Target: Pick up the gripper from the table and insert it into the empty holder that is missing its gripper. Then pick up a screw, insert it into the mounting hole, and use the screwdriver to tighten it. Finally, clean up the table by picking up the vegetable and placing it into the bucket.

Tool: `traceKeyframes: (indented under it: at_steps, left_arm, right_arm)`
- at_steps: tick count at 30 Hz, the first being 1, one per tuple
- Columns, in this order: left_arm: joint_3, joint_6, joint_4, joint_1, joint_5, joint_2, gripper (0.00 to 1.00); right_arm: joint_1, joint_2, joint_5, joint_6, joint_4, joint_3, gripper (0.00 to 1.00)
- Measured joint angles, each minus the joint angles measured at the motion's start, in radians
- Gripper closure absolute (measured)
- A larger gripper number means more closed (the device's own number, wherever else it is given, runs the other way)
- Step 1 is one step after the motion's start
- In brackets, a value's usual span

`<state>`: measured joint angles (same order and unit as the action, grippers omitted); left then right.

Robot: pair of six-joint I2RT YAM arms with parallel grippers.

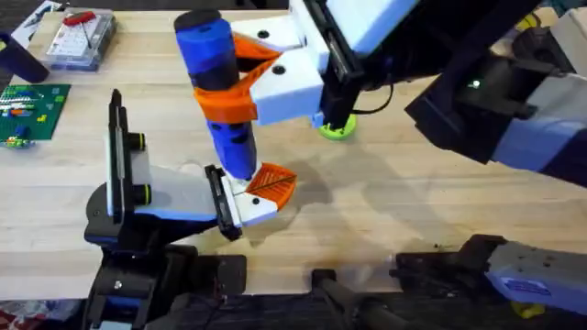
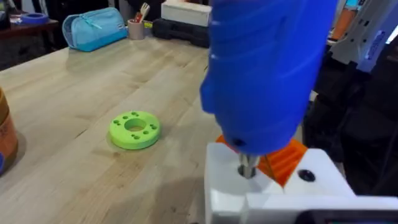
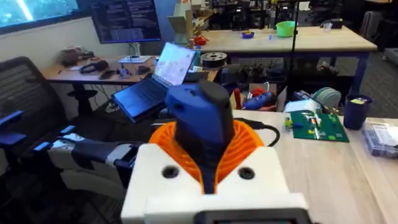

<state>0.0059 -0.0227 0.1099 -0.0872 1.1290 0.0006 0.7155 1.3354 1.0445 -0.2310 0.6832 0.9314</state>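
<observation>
The blue screwdriver (image 1: 220, 78) stands upright with my right gripper (image 1: 231, 99) shut on it, orange ribbed pads (image 3: 249, 140) wrapped around its body (image 3: 202, 121). Its thin tip (image 2: 247, 167) presses down into the white holder (image 1: 249, 207) at the end of my left arm. The holder's black end plate (image 1: 216, 197) faces the arm. The orange ribbed gripper (image 1: 274, 183) sits in the holder (image 2: 267, 186), right beside the tip. The screw is hidden under the tip. The bucket (image 2: 5, 134) shows as an orange curve at the left wrist view's edge. The vegetable is out of view.
A bright green ring (image 1: 337, 126) lies on the table (image 1: 385, 202) behind the screwdriver. At the far left are a green circuit board (image 1: 32, 110) and a clear box with a red-handled tool (image 1: 81, 38). A large dark arm housing (image 1: 495, 101) looms at the right.
</observation>
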Motion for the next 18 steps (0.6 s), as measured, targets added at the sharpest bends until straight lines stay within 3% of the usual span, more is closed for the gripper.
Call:
traceKeyframes:
  at_steps: [18]
  left_arm:
    - [0.0,0.0,0.0,0.0,0.0,0.0,0.987]
  right_arm:
    - [0.0,0.001,0.005,-0.008,0.018,0.006,0.949]
